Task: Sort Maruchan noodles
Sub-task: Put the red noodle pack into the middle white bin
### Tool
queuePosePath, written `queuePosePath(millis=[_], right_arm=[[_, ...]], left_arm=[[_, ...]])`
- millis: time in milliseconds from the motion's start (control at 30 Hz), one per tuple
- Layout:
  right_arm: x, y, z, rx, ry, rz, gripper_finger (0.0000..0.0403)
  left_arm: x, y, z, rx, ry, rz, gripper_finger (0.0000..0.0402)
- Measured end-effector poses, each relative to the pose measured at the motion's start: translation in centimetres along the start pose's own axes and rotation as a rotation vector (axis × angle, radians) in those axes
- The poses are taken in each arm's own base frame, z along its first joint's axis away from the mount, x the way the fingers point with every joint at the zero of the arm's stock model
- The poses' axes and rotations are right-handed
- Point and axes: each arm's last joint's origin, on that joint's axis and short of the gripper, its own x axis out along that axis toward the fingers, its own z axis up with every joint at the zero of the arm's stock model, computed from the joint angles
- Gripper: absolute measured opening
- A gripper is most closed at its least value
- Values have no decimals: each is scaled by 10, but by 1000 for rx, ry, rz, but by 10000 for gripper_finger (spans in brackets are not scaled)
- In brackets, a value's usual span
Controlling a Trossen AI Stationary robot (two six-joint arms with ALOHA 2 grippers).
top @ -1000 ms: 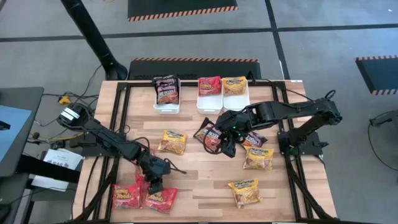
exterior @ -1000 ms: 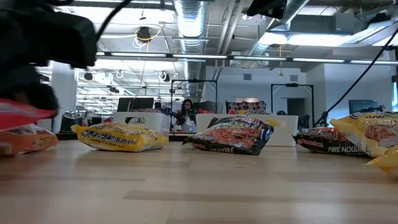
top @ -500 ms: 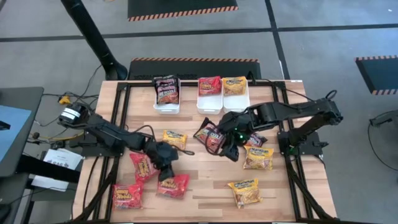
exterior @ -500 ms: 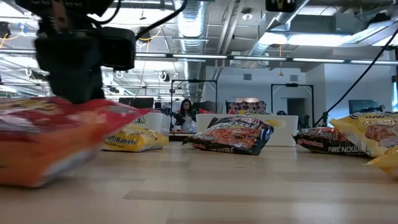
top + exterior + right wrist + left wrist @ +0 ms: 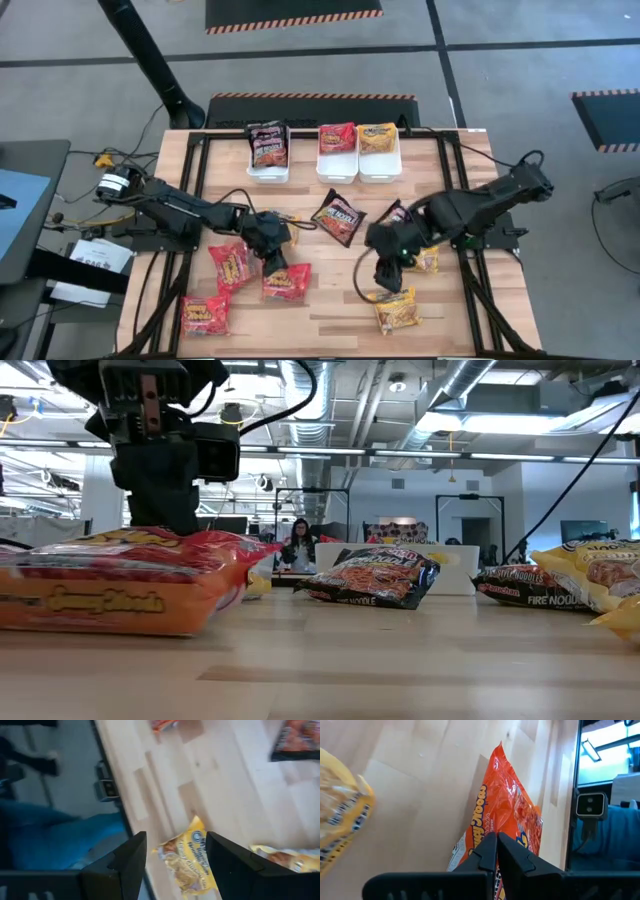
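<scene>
Hidden largely under the left gripper (image 5: pixel 272 266): a yellow noodle packet (image 5: pixel 285 226). Partly covered by the right arm: another yellow packet (image 5: pixel 428 260). Cut off at the low view's right edge: a yellow packet (image 5: pixel 600 582). Unreadable: bin packet labels.

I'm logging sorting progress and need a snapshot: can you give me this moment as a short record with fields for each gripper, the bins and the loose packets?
left gripper: shut on the edge of a red packet, left of table centre
right gripper: open, above a yellow packet near the front right
bins: three white ones at the back edge; left holds a dark packet, middle a red one, right a yellow one
loose red packets: three, front left, counting the held one
loose dark packet: table centre
</scene>
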Motion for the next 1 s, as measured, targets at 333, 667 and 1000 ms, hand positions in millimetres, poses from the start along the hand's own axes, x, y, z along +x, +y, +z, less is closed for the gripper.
queuePosePath(millis=[333, 667, 1000], right_arm=[[21, 2, -11, 56, -106, -64, 228], [58, -9, 2, -85, -221, 105, 228], [78, -45, 31, -29, -346, 229, 228]], left_arm=[[-4, 9, 9, -28, -37, 21, 0], [-4, 8, 8, -26, -36, 18, 0], [-4, 8, 8, -25, -31, 12, 0]])
